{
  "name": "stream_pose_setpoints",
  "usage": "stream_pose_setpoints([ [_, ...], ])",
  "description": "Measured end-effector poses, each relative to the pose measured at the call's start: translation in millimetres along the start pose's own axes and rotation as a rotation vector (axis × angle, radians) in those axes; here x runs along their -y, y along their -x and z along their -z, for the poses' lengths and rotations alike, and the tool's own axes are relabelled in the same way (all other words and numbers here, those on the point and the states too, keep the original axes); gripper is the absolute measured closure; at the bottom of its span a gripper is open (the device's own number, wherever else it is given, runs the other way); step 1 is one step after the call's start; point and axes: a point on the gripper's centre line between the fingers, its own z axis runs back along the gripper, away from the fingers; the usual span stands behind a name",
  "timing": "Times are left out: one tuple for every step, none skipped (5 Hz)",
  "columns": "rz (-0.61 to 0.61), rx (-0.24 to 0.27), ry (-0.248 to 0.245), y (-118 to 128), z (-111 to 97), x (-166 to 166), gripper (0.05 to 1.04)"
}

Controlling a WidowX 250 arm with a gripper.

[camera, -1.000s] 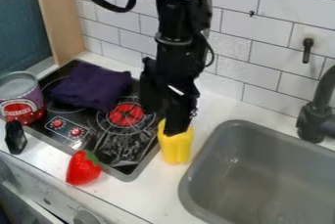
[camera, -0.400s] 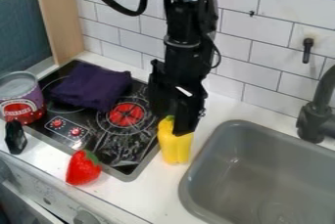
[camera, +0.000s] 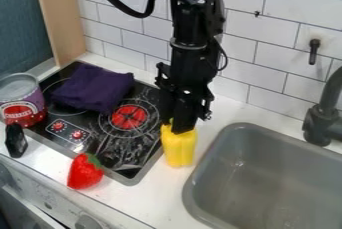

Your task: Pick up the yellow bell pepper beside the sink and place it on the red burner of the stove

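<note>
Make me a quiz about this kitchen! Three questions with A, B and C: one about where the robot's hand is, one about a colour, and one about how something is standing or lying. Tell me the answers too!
1. Where is the robot's black hand?
A) Over the sink
B) By the strawberry
C) At the top of the yellow pepper

2. What colour is the cloth on the stove?
A) Purple
B) Green
C) Orange

3. How is the can?
A) Lying on its side
B) Standing up
C) Squashed flat

Answers:
1. C: the hand hangs down right at the pepper's top.
2. A: the cloth is dark purple all over.
3. B: the can's round top faces up and its side runs down from it.
</note>
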Motion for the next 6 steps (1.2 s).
stream_pose_setpoints([
  [0.013,-0.012,0.001,1.0,-0.8,2.5,0.900],
  [0.038,-0.034,0.004,2.4,-4.2,5.8,0.963],
  [0.053,-0.003,-0.015,-2.0,-23.2,1.9,0.975],
  [0.040,0.047,-0.022,-5.3,-43.2,-19.6,0.975],
  [-0.006,0.092,-0.040,-5.9,-59.4,-42.9,0.975],
  [-0.055,0.078,-0.052,-5.3,-59.4,-61.5,0.975],
])
